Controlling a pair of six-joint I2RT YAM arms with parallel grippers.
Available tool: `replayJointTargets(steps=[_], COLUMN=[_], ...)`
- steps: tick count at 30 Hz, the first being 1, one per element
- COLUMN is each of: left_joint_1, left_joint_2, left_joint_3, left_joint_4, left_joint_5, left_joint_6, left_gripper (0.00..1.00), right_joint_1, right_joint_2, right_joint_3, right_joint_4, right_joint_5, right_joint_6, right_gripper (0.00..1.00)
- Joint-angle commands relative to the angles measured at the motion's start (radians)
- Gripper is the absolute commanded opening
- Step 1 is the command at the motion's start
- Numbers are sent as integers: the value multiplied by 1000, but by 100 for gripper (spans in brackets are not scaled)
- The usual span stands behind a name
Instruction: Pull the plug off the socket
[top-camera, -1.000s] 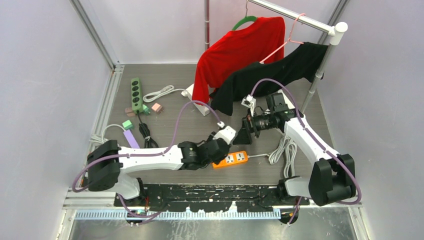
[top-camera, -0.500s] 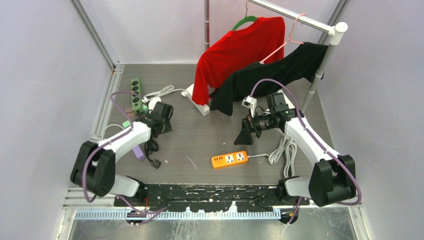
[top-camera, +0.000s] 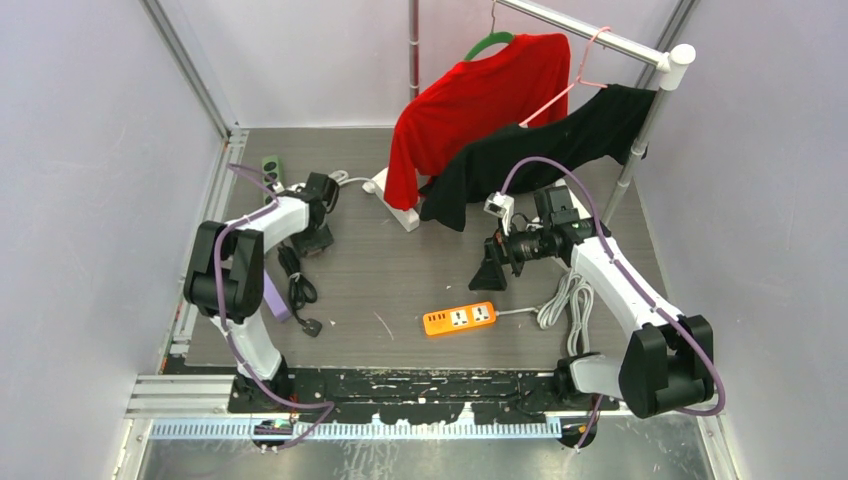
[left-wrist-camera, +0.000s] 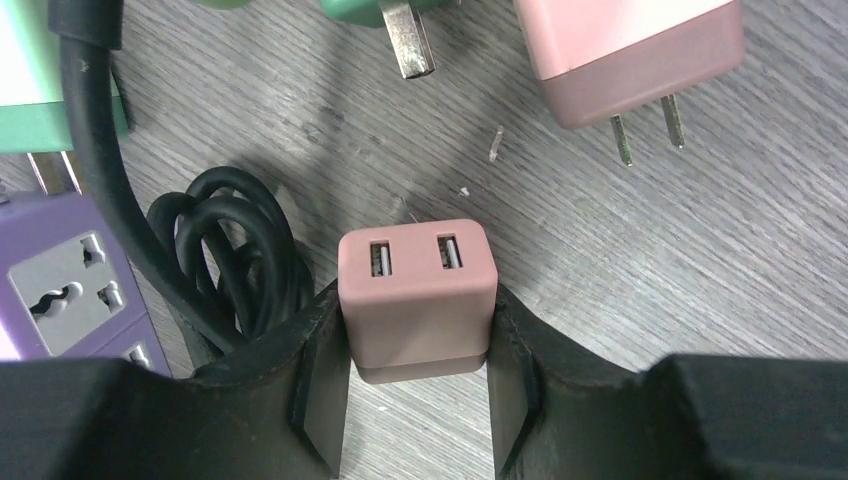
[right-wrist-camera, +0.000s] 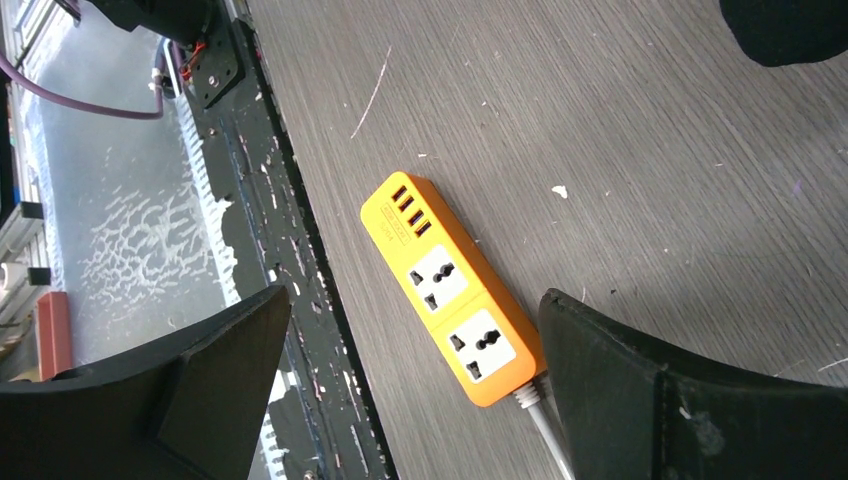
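As the left arm (top-camera: 268, 222) reaches to the counter's (top-camera: 400, 270) far-left side, we see the left claw (left-wrist-camera: 415, 385) clamped on the pink plug (left-wrist-camera: 415, 290) beside a coiled black cable (left-wrist-camera: 240, 270). The right arm (top-camera: 612, 272) hovers elbow-bent, right claw (right-wrist-camera: 410, 310) wide open over the orange socket strip (right-wrist-camera: 455, 295).

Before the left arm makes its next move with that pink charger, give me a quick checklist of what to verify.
1. Grip: the pink charger sits squarely between the left end effector fingers, with both pads on its sides: ok.
2. Orange power strip: both sockets and the USB ports show nothing plugged in: ok.
3. Right end effector: open, holding nothing, above the strip: ok.
4. Charger resting on the table or lifted off it: cannot tell.
5. Room beside the fingers: the coiled black cable lies right against one finger and could snag: not ok.
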Motion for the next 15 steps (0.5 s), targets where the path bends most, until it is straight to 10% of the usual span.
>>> replayJointTargets(steps=[1,3,7,15], left_joint_1=[8,10,13,-3], left_joint_2=[-28,-46,-105,-421], left_joint_3=[6,1,-24,-219], left_joint_4=[-31,-39,-31,206], left_joint_5=[23,18,20,376], left_joint_6=[26,31,58,169], left_gripper=[38,65,88,96], right_joint_1=[-1,-2,-1,-2], right_joint_2=[-28,-29,-31,-41], right_joint_3=[24,24,26,32], right_joint_4=[-3,-6,-12,-52], right_joint_5=[-24,-27,-35,-42], right_joint_6=[-19,-22,-30,-94], right_gripper=[100,99,100,100])
